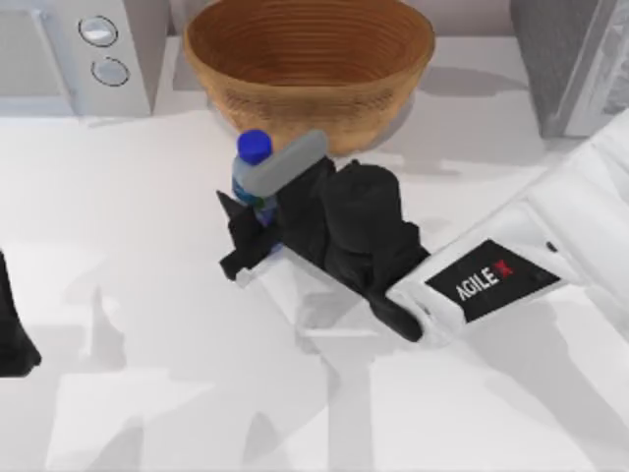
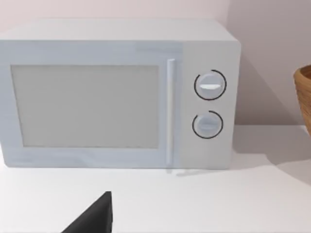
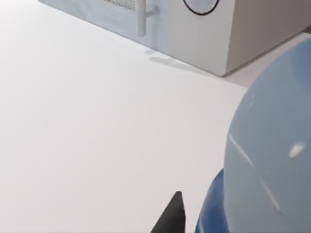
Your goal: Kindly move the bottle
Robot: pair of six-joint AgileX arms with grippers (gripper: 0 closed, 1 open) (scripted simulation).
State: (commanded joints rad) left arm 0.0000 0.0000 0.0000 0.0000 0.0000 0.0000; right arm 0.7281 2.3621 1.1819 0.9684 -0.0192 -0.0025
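Parked at the table's far left edge: left gripper (image 1: 12,339), finger state impossible to tell. At upper left, microwave (image 1: 79,49), untouched. Just left of centre, standing upright right in front of the wicker bowl (image 1: 310,64): the bottle (image 1: 251,177), blue cap up. Right gripper (image 1: 257,228) at it, fingers either side of the label, seemingly pinching it. Grasp judged made or nearly so; lifting, carrying and setting down all left to do

Overhead camera looks down; wrist cameras face the microwave (image 2: 116,94).
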